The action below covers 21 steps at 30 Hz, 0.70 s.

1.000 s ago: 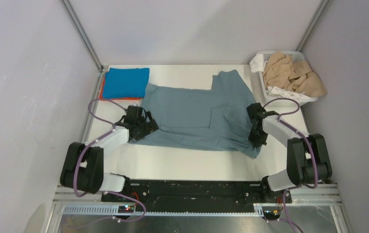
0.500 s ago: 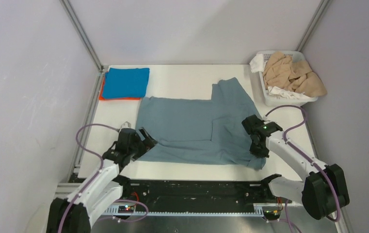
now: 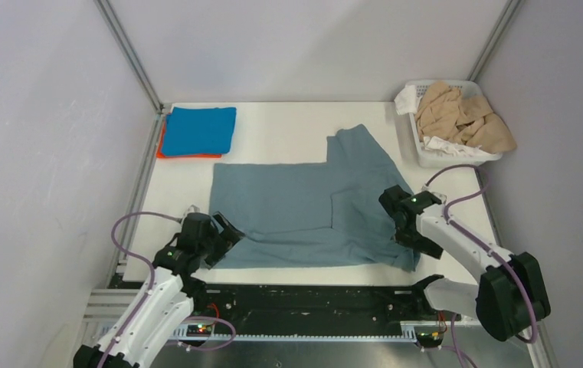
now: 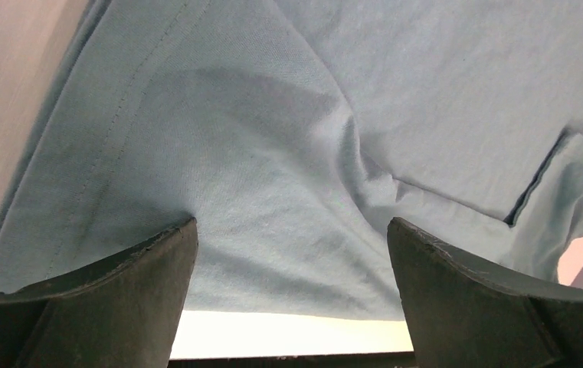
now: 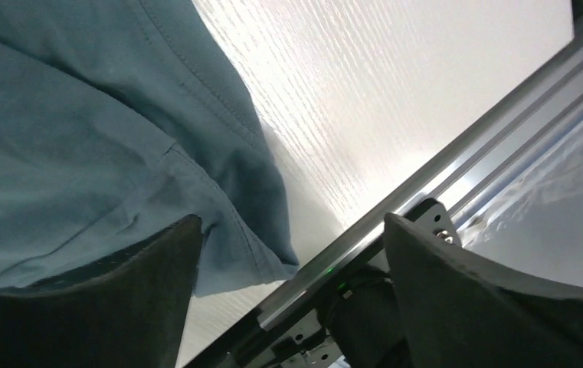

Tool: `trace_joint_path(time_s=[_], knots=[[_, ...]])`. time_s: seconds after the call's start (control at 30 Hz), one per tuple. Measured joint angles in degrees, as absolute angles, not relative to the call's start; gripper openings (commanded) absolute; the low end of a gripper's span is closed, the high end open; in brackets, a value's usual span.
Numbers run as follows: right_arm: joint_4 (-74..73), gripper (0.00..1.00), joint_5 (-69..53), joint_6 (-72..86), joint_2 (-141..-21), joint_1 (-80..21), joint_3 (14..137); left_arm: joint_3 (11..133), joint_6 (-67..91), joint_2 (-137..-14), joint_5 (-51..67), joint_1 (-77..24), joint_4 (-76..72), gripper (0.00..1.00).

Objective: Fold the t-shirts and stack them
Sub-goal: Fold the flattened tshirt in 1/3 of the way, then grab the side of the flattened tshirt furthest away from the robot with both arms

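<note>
A large grey-blue t-shirt (image 3: 296, 211) lies spread flat on the white table, one sleeve pointing to the back. My left gripper (image 3: 225, 232) stands open at the shirt's near left corner; in the left wrist view the cloth (image 4: 288, 115) lies under and between the wide-apart fingers (image 4: 119, 284). My right gripper (image 3: 404, 236) is open at the near right corner, where the shirt's hem (image 5: 242, 192) hangs beside its left finger (image 5: 119, 284), with nothing gripped. A folded bright blue t-shirt (image 3: 198, 129) rests on a folded orange one (image 3: 188, 156) at the back left.
A white slatted basket (image 3: 445, 161) at the back right holds crumpled tan t-shirts (image 3: 460, 115) and a white one (image 3: 407, 98). The metal frame rail (image 5: 426, 192) runs along the near table edge, right by the right gripper. Enclosure walls stand on both sides.
Both arms have drawn back toward the near edge, and the grey-blue shirt has slid nearer and leftward with them. The right gripper has opened and let go of the shirt's corner.
</note>
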<state>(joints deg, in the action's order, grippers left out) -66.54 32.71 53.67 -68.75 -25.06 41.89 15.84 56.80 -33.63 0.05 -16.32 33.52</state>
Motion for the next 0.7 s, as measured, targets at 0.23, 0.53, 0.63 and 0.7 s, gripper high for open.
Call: trace_joint_path(time_s=[0.23, 0.53, 0.63, 0.7], knots=[[-61.8, 0.99, 32.9, 47.0, -56.2, -26.5, 45.7, 24.1, 55.7, -33.8, -2.9, -16.5, 42.2, 1.00], [-28.2, 0.99, 14.0, 29.7, -56.3, -22.8, 48.5, 47.4, 49.7, -52.6, -12.6, -15.4, 42.2, 1.00], [-19.8, 1.00, 9.0, 26.9, -66.0, -19.3, 52.7, 53.6, 47.0, -64.1, -13.1, -11.8, 38.9, 1.00], [-16.8, 0.99, 6.3, 25.8, -74.0, -17.0, 58.1, 56.7, 45.3, -70.8, -13.3, -9.4, 37.3, 1.00]])
